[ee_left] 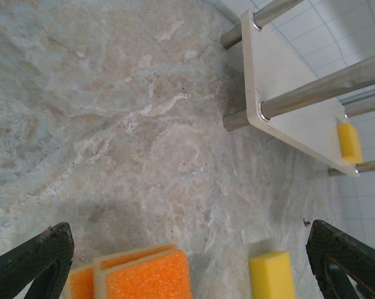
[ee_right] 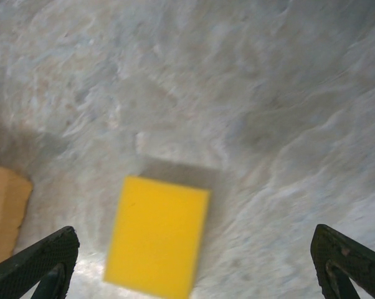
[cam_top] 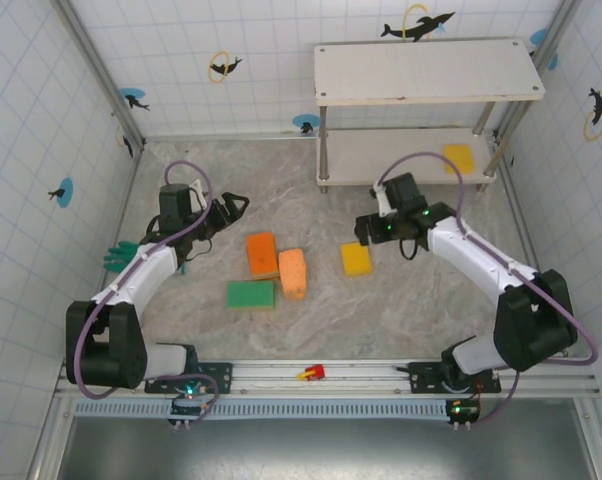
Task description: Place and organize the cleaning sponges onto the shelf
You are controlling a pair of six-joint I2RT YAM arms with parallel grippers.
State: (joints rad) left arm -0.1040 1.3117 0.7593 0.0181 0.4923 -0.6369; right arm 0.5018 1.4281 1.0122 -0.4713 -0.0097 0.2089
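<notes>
Top view: four sponges are seen on the table (cam_top: pixel 401 300): orange sponge (cam_top: pixel 262 254), pale orange sponge (cam_top: pixel 293 273), green sponge (cam_top: pixel 251 294) and yellow sponge (cam_top: pixel 356 259). A shelved sponge (cam_top: pixel 459 158) lies on the lower board of the shelf (cam_top: pixel 426 72).
Left wrist view: the shelf legs are shown close up.
Left gripper (cam_top: pixel 231 207): spread wide, empty.
Right gripper (cam_top: pixel 364 232): spread wide, empty, held over the yellow sponge.
Cut off: the orange sponge is cropped by the left wrist view's bottom edge.
Blurred: the right wrist view.
</notes>
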